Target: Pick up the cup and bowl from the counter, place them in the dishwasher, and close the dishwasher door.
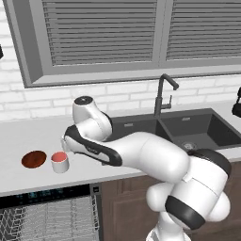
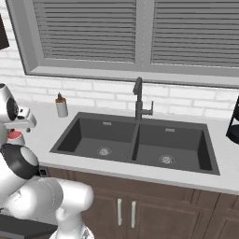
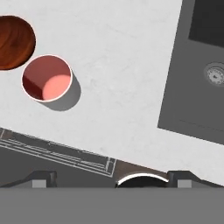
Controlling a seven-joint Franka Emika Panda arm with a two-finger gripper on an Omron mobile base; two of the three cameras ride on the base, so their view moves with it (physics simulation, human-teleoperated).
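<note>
The white cup [image 1: 60,161] with its salmon-red inside stands on the light counter [image 1: 28,134], just right of the dark reddish-brown bowl [image 1: 34,159]. My gripper [image 1: 65,146] hangs above the counter, slightly right of and behind the cup, touching neither. In the hand view the cup [image 3: 47,78] and the bowl [image 3: 13,41] lie at the upper left, well off the gripper [image 3: 113,178], whose fingertips [image 3: 43,177] stand wide open with nothing between them. The dishwasher [image 1: 47,214] sits below the counter's edge, wire racks showing under its black strip. The dishwasher door is lowered open.
A dark double sink [image 1: 188,129] with a black faucet [image 1: 162,94] lies to the right of the arm. A soap dispenser [image 2: 61,106] stands at the back wall. A dark object [image 1: 236,108] sits at the far right. Brown cabinets [image 2: 126,210] run below.
</note>
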